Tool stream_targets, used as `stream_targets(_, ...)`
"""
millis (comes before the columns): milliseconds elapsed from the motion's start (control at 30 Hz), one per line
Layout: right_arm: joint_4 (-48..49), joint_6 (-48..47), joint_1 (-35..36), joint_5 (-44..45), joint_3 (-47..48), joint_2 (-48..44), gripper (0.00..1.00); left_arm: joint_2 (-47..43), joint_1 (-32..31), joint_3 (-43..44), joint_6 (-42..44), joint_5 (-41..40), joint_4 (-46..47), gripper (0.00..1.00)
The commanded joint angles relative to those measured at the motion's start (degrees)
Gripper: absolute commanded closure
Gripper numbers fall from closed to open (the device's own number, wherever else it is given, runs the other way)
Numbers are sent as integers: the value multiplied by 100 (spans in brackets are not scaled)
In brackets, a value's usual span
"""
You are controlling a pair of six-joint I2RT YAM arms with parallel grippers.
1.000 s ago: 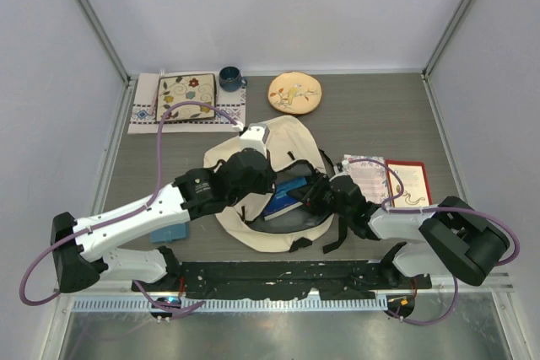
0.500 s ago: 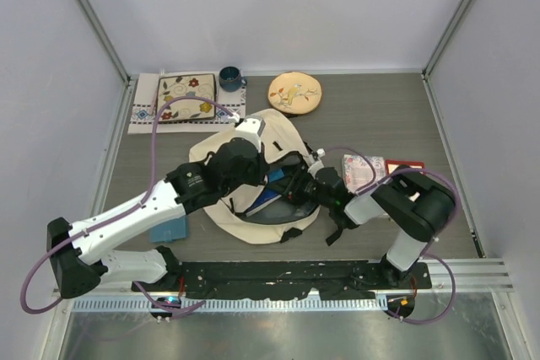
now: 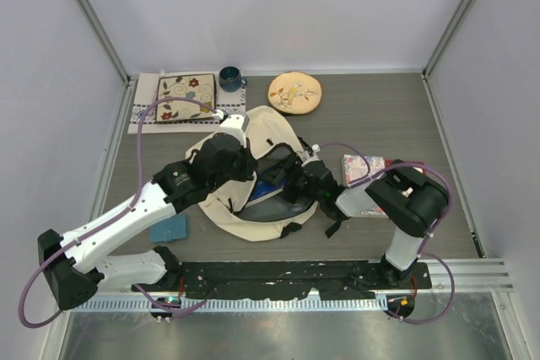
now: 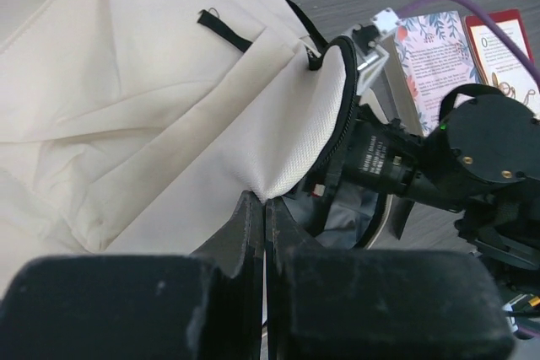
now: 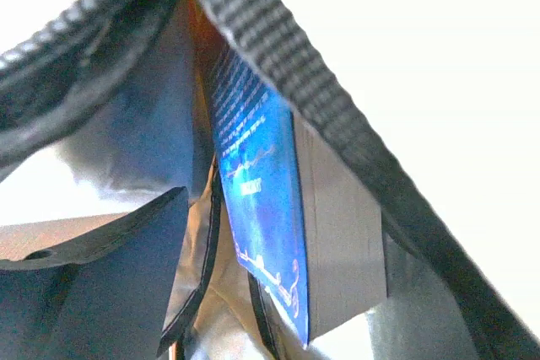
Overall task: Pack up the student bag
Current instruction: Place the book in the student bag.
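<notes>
The student bag (image 3: 253,208), cream fabric with black straps, lies mid-table with its mouth held up. My left gripper (image 4: 266,201) is shut on the cream rim of that mouth (image 4: 295,158); from above it sits at the bag's left side (image 3: 243,176). My right gripper (image 3: 293,185) reaches into the mouth from the right. A blue book (image 5: 257,200) stands on edge inside against the dark lining (image 5: 126,141). One right finger (image 5: 97,267) shows, well apart from the book's cover. The other finger is hidden. The book's blue cover (image 3: 268,183) also shows from above.
A floral-covered book (image 3: 361,168) lies right of the bag, a red one (image 4: 506,35) beside it. A small blue pad (image 3: 169,228) lies front left. At the back stand a square plate on a mat (image 3: 186,94), a blue mug (image 3: 229,78) and a round floral plate (image 3: 295,92).
The right gripper carried the blue book deeper into the bag and its jaws have spread off it. The left gripper pulled the bag's rim back and to the left.
</notes>
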Motion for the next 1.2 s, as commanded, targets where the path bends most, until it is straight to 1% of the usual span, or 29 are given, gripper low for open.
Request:
stream_targets(0, -726, -396, 20, 348, 37, -926, 19, -226, 159, -116, -73, -284, 33, 100)
stream_targets(67, -1236, -669, 20, 436, 11, -1233, 18, -218, 194, -160, -100, -363, 24, 100)
stream_targets(100, -1438, -739, 20, 567, 11, -1592, 17, -209, 203, -213, -117, -390, 32, 100)
stream_targets(133, -1884, -940, 20, 629, 37, -1743, 16, -183, 212, -230, -135, -390, 50, 100)
stream_targets(200, -2378, -1073, 20, 726, 133, -2164, 16, -165, 220, -274, -170, -381, 111, 100)
stream_targets(233, -2850, -1126, 20, 727, 168, -2297, 15, -139, 212, -301, -187, -381, 138, 100)
stream_targets(267, -3029, -1170, 28, 918, 178, -2394, 15, -130, 212, -310, -205, -390, 155, 100)
stream_targets(333, -3450, -1179, 28, 998, 169, -2710, 14, -112, 220, -327, -240, -407, 199, 100)
stream_targets(400, -3532, -1171, 28, 1008, 11, -2965, 16, -121, 229, -327, -249, -407, 234, 100)
stream_targets(433, -3697, -1197, 28, 1043, -33, -3271, 18, -130, 229, -327, -240, -407, 234, 100)
stream_targets(500, -3874, -1241, 37, 1209, -129, -3641, 18, -139, 229, -336, -232, -407, 217, 100)
stream_targets(533, -4118, -1302, 37, 1271, -139, -3826, 18, -130, 229, -345, -240, -390, 208, 100)
stream_targets(567, -4286, -1372, 37, 1472, -130, -4237, 18, -139, 229, -362, -232, -364, 199, 100)
stream_targets(600, -4453, -1451, 37, 1595, -95, -4406, 18, -139, 221, -389, -232, -337, 199, 100)
stream_targets(633, -4960, -1504, 37, 1771, -43, -4617, 15, -139, 229, -406, -232, -285, 208, 100)
stream_targets(667, -5313, -1574, 37, 2242, 28, -4941, 13, -130, 221, -424, -214, -75, 243, 100)
stream_targets(700, -5603, -1627, 29, 2465, 159, -5083, 11, -95, 220, -415, -205, 57, 261, 98)
stream_targets(733, -6172, -1723, 2, 2771, 221, -5206, 4, -77, 229, -407, -205, 224, 261, 80)
stream_targets(800, -6667, -1838, -94, 3342, 388, -5418, 4, -42, 229, -354, -249, 663, 322, 69)
stream_targets(833, -7079, -1969, -182, 3433, 441, -5445, 4, -42, 229, -354, -284, 804, 375, 55)
stream_targets(900, -7398, -2093, -594, 3434, 529, -5480, 4, -77, 220, -319, -407, 1094, 559, 45)
stream_targets(933, -7556, -2172, -752, 3347, 538, -5471, 4, -121, 212, -292, -433, 1148, 612, 37)
stream_targets(967, -7610, -2303, -1128, 3250, 521, -5471, 4, -138, 220, -249, -469, 1192, 708, 32)
stream_targets(1000, -7662, -2365, -1297, 3162, 520, -5480, 4, -156, 203, -222, -512, 1244, 770, 30)
stream_targets(1033, -7732, -2436, -1516, 2952, 512, -5497, 4, -147, 212, -170, -522, 1280, 805, 24)
stream_targets(1067, -7751, -2584, -1701, 2846, 503, -5506, 4, -130, 212, -82, -539, 1298, 893, 22)
stream_targets(1100, -7768, -2638, -2077, 2766, 477, -5524, 4, -95, 203, -38, -548, 1324, 937, 21)
stream_targets(1133, -7794, -2699, -2255, 2566, 468, -5524, 4, -51, 185, -2, -574, 1402, 998, 18)
stream_targets(1167, -7812, -2752, -2422, 2477, 459, -5507, 4, 106, 185, 76, -592, 1447, 1164, 17)
